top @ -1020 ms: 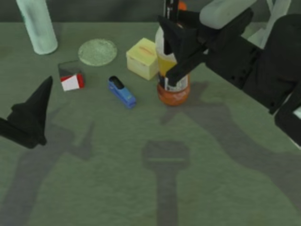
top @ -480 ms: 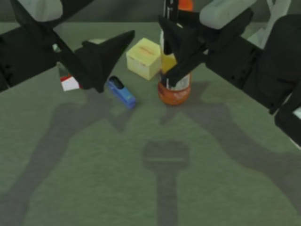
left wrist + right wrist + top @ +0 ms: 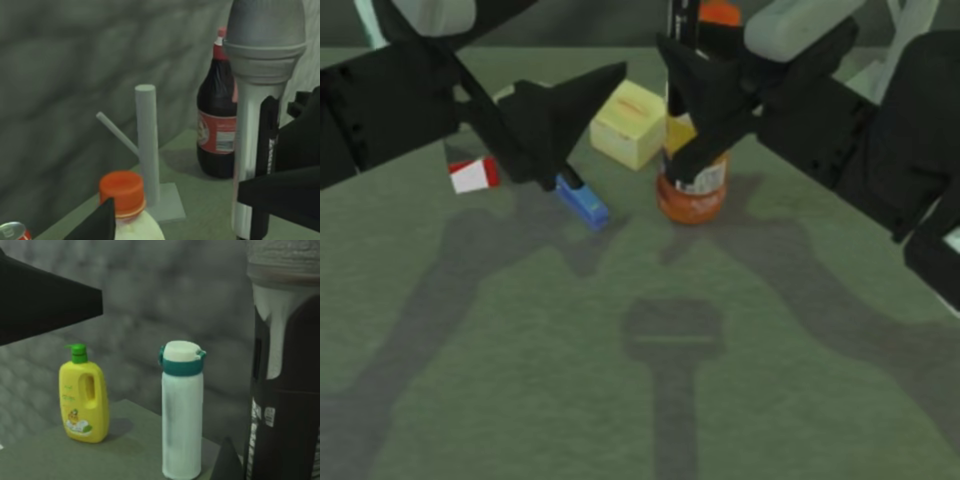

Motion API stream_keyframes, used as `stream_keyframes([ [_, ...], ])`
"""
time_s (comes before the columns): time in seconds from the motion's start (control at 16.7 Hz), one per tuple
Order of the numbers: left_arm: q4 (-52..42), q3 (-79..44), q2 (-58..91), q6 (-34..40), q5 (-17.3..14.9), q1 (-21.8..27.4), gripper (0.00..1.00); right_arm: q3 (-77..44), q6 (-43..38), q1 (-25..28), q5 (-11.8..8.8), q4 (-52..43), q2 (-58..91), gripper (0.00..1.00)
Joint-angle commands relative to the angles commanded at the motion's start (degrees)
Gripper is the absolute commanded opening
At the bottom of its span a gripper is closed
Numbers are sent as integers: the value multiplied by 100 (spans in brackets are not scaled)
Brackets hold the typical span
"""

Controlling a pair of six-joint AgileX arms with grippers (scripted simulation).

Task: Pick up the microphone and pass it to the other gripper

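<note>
Spanning the whole top view, a green table (image 3: 650, 400) with two dark AgileX arms reaching in over its far half. Right gripper (image 3: 676, 106) up in the air over the far middle, above the orange-capped bottle (image 3: 690, 195), fingers closed tight on the microphone (image 3: 265, 75) and holding it upright, head up. Left gripper (image 3: 584, 124) level with it just to the left, over the stapler (image 3: 584, 199), fingers spread wide, gripping nothing and not seen touching the microphone. Of the microphone: rounded silver-grey mesh head, a grey ring under it, a pale silvery body with a black strip lengthwise bearing small white lettering; close and tall in both wrist views, only a thin dark sliver from above (image 3: 677, 18). Counted, large to small: one white flask (image 3: 181, 415) with a teal lid; one dark cola bottle (image 3: 216, 135) with a red label; one yellow pump bottle (image 3: 82, 402) with a green top; one white post stand (image 3: 150, 160) with a slanted arm; one orange-capped bottle; one yellow box (image 3: 625, 122) just left of that bottle; one blue stapler; one small red-and-white box (image 3: 473, 175) left of the stapler.
</note>
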State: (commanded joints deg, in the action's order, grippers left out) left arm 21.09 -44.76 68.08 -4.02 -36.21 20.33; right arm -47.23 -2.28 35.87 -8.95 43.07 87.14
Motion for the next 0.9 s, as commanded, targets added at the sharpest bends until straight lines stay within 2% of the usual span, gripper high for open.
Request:
stream_keyframes([
  [0.18, 120, -342, 414, 6, 195, 235, 100, 0, 0, 0, 0, 0, 0, 0],
  [0.54, 492, -1401, 1874, 24, 899, 961, 100, 0, 0, 0, 0, 0, 0, 0],
  [0.84, 533, -1531, 2021, 29, 995, 1060, 100, 0, 0, 0, 0, 0, 0, 0],
  [0.9, 533, -1531, 2021, 29, 995, 1060, 92, 0, 0, 0, 0, 0, 0, 0],
])
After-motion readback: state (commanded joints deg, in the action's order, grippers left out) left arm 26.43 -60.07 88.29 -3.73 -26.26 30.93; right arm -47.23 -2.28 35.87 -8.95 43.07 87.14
